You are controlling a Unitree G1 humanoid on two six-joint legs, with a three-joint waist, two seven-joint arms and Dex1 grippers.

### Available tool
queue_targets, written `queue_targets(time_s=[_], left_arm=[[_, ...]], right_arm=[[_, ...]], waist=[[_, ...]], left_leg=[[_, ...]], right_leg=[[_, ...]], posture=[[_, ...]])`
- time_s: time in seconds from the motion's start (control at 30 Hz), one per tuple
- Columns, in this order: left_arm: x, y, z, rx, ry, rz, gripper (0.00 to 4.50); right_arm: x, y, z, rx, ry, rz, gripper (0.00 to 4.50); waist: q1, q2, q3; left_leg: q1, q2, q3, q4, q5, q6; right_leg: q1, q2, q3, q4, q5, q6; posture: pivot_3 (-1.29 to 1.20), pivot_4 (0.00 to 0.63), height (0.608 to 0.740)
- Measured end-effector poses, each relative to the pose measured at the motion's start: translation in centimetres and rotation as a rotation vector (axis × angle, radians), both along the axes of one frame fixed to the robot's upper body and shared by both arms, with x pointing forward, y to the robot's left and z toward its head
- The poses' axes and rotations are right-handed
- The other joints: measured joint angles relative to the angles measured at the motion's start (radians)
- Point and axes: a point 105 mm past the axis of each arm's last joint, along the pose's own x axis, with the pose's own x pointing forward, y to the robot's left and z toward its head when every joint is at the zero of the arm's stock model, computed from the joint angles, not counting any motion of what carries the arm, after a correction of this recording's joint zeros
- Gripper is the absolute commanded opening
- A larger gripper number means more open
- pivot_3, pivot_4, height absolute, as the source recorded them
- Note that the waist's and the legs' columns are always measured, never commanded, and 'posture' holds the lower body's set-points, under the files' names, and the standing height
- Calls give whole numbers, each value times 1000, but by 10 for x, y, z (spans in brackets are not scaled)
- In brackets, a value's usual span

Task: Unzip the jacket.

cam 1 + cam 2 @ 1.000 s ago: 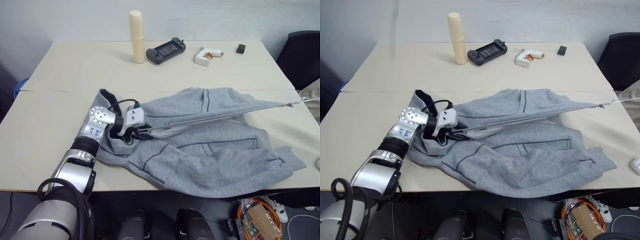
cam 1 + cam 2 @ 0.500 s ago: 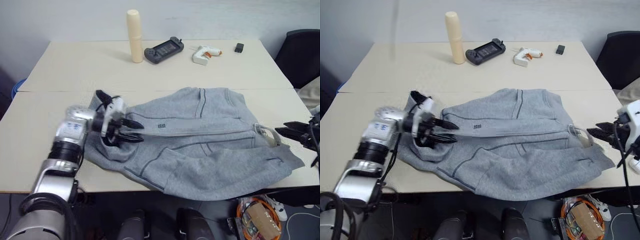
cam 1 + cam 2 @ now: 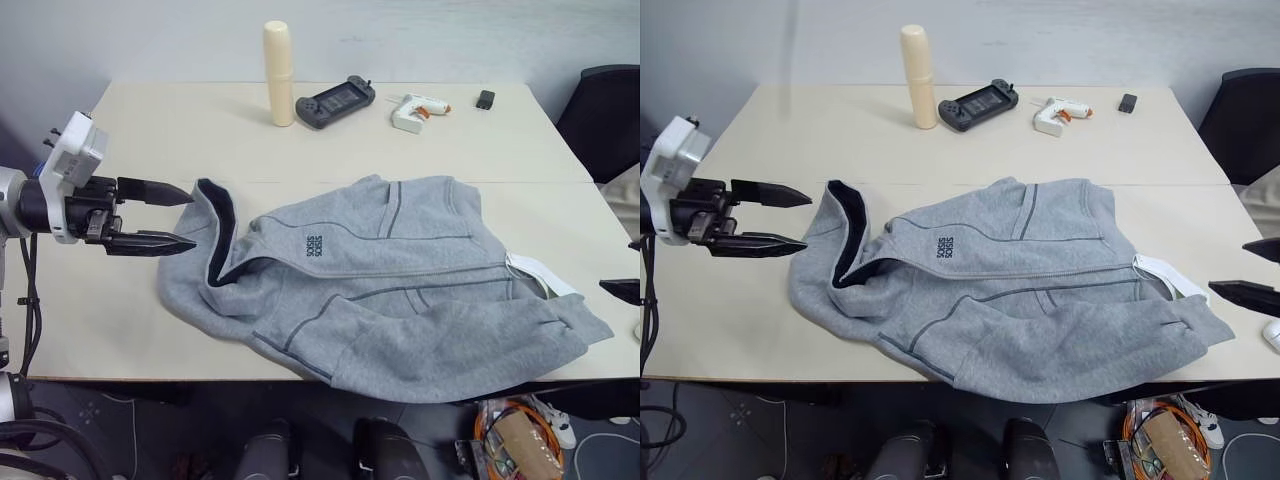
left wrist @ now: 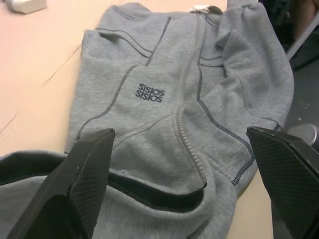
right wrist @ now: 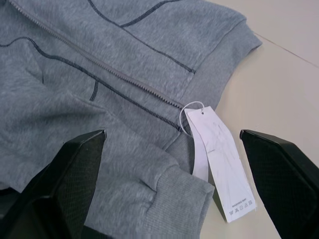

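Jacket (image 3: 400, 290): grey fleece, lying flat across the near half of the table (image 3: 150, 130), hem and hang tag (image 3: 540, 277) toward the right edge, one sleeve at the front edge. Both arms have just let go and drawn back, left gripper (image 3: 160, 217) spread and empty beside the hood, right gripper (image 3: 1252, 270) spread and empty past the hem; the zipper line no longer stretched taut, apparently run its length. Bare tabletop lies left; bottle (image 3: 279, 60), controller (image 3: 335, 100) and glue gun (image 3: 418, 108) stand well apart at the back.

Beige table (image 3: 150, 130), pale wall (image 3: 150, 40)
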Motion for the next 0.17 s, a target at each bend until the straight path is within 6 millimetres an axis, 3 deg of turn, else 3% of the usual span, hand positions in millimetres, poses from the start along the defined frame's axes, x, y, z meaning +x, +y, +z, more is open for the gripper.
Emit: queue_targets(time_s=[0.17], left_arm=[[-10,2,-18,29,50,-3,4459]], right_arm=[[-5,5,-12,18,28,17,4500]], waist=[[-8,0,0]], left_leg=[[0,1,0,0,0,-1]], right_leg=[[-1,-1,0,1,0,0]], posture=[[0,150,740]])
